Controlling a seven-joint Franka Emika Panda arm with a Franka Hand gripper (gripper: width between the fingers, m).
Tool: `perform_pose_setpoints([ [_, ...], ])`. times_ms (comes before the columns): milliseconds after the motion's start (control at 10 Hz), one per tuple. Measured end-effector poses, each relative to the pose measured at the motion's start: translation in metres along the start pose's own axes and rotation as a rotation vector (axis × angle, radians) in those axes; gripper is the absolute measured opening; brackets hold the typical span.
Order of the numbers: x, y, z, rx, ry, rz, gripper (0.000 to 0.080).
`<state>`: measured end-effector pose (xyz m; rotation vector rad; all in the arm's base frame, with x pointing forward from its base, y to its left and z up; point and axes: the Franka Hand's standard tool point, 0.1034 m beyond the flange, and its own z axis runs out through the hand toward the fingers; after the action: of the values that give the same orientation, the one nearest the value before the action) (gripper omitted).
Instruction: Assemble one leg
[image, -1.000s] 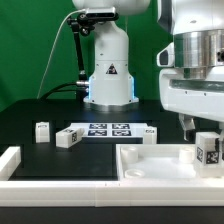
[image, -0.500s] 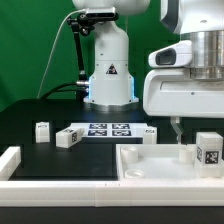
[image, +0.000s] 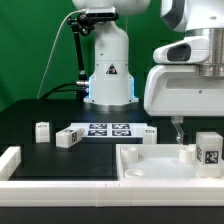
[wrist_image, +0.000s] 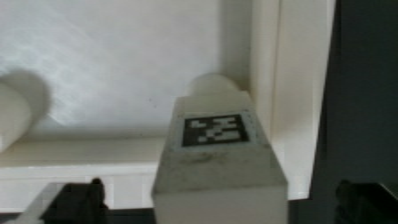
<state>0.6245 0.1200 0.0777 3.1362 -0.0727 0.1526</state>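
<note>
One leg (image: 207, 149), a small white block with a square tag, stands upright on the large white panel (image: 150, 165) at the exterior view's right. My gripper (image: 190, 135) hangs just above the panel by this leg, and one dark finger (image: 177, 127) shows. In the wrist view the leg (wrist_image: 217, 135) stands between my two fingertips (wrist_image: 80, 200). There is a gap on each side, so the gripper (wrist_image: 217, 205) is open and holds nothing. Three more legs (image: 42, 131), (image: 67, 137), (image: 148, 133) lie on the black table.
The marker board (image: 105, 129) lies behind the loose legs. A small round post (image: 185, 153) stands on the panel near my finger. A white corner piece (image: 10, 160) is at the front of the exterior view's left. The robot base (image: 108, 70) stands at the back.
My gripper has turned over the last second, with little motion in the last half second. The leg on the panel has not moved.
</note>
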Motion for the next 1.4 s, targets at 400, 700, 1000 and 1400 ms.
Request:
perform_pose_setpoints([
  [400, 0.0003, -0.0001, 0.0, 0.006, 0.002, 0.071, 0.037],
  [700, 0.0001, 0.002, 0.0005, 0.026, 0.012, 0.456, 0.029],
  [1000, -0.0022, 0.0051, 0.0004, 0.06, 0.011, 0.865, 0.029],
  [1400, -0.0033, 0.0034, 0.0009, 0.069, -0.008, 1.341, 0.0294],
])
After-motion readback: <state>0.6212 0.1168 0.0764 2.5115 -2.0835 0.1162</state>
